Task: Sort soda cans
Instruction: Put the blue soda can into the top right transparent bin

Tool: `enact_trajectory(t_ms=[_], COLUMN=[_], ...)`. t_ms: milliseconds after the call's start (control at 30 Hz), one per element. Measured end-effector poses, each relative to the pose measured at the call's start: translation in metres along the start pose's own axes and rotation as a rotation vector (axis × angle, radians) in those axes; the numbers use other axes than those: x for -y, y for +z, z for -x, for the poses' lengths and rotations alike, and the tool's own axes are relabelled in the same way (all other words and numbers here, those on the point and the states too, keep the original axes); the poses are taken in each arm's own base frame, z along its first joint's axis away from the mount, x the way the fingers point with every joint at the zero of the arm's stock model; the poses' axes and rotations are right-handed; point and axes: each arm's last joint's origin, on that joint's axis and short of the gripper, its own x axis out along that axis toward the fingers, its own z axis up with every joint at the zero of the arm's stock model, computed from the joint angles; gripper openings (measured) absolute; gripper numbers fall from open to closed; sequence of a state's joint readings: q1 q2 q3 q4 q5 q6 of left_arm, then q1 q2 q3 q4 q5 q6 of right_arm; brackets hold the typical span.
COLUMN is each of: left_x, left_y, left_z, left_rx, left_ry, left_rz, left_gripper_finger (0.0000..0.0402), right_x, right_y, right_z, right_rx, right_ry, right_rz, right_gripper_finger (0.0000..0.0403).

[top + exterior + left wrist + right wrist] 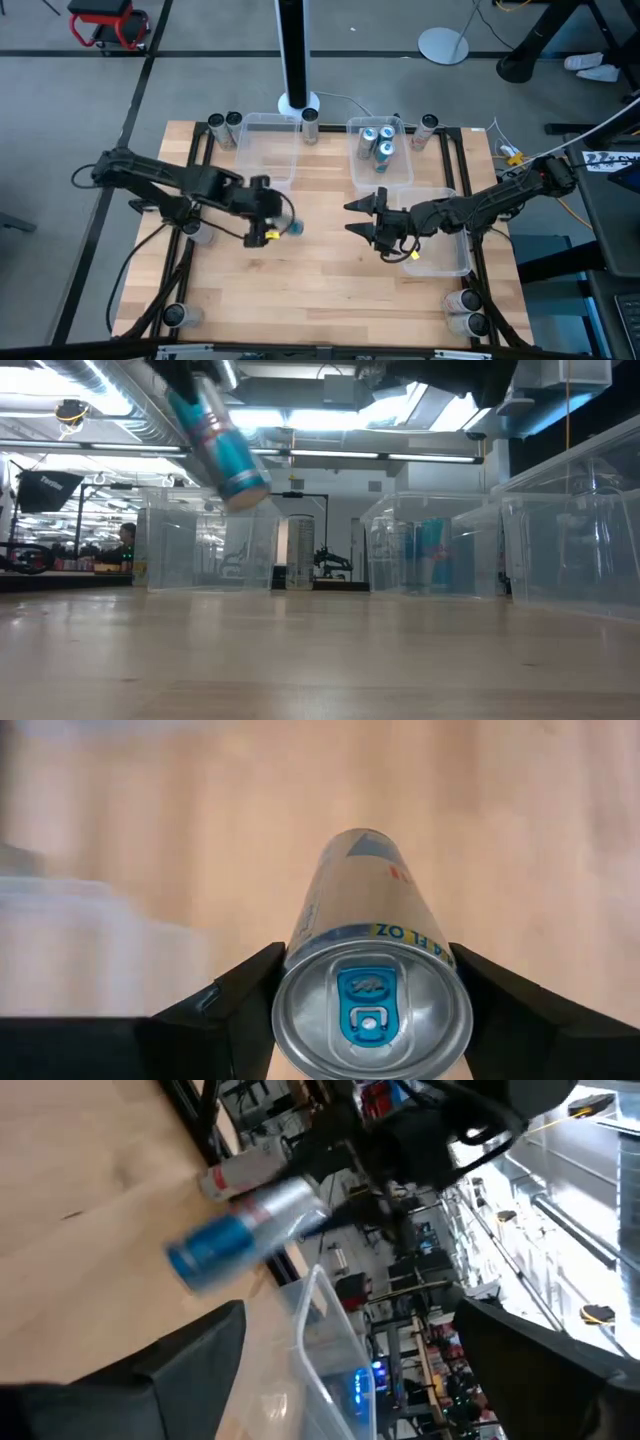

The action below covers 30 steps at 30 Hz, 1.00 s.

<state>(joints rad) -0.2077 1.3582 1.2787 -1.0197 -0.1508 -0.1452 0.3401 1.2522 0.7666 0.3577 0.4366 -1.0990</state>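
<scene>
My left gripper [270,222] hangs over the table's middle left, shut on a blue-and-silver soda can [222,442], whose silver top with a blue tab [368,1010] faces the left wrist camera. My right gripper [354,218] stands open to the can's right, level, with nothing between its fingers [190,1355]; its wrist view shows the can [240,1230] blurred ahead. Three more blue cans [378,143] stand in the far right clear bin [400,170]. My left gripper pinches the can between its two fingers [235,1000] on opposite sides of the wall, near the top rim [300,945]. The fingers come steeply from above. The can hangs tilted, its blue bottom end [245,485] lowest, lifted clear of the table.
An empty clear bin [265,150] stands at the far left, another [445,250] under my right arm. Single cans stand along the table's edges: far [224,124] [310,120] [428,125], near left [175,315], near right [468,308]. Bare wood lies in the near middle.
</scene>
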Motion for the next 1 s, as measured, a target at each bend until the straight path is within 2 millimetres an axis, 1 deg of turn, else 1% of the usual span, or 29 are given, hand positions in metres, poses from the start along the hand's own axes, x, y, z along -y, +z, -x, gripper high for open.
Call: enact_trajectory(t_ms=[100,300,400,533,700,1000], left_x=[0.003,0.000,-0.001,0.000,0.002,0.002], left_y=[0.001,-0.002,-0.003,-0.002,-0.001,0.001], left_z=[-0.020,-0.050,-0.059,-0.072,-0.079,-0.080], left_rx=[-0.117,-0.308,-0.372,-0.400,-0.421,-0.399], left_ry=[-0.090,-0.124,-0.116,-0.113,-0.107,-0.102], left_rz=[0.004,0.046,0.056,0.059,0.067,0.110], left_gripper_finger=[0.0232,0.0234,0.0235,0.0236,0.0236,0.0240], right_x=[-0.002,-0.004,-0.006,-0.009,-0.014,-0.017], right_y=[-0.001,-0.002,-0.002,-0.003,-0.004,-0.005], right_z=[0.000,0.000,-0.002,-0.004,-0.007,-0.009], right_rx=[-0.010,-0.022,-0.024,-0.033,-0.048,-0.061], right_ry=[0.019,0.039,0.044,0.051,0.070,0.074], right_rz=[0.006,0.001,0.003,0.002,0.003,-0.002], right_gripper_finger=[0.0358,0.0358,0.0358,0.0358,0.0358,0.0358])
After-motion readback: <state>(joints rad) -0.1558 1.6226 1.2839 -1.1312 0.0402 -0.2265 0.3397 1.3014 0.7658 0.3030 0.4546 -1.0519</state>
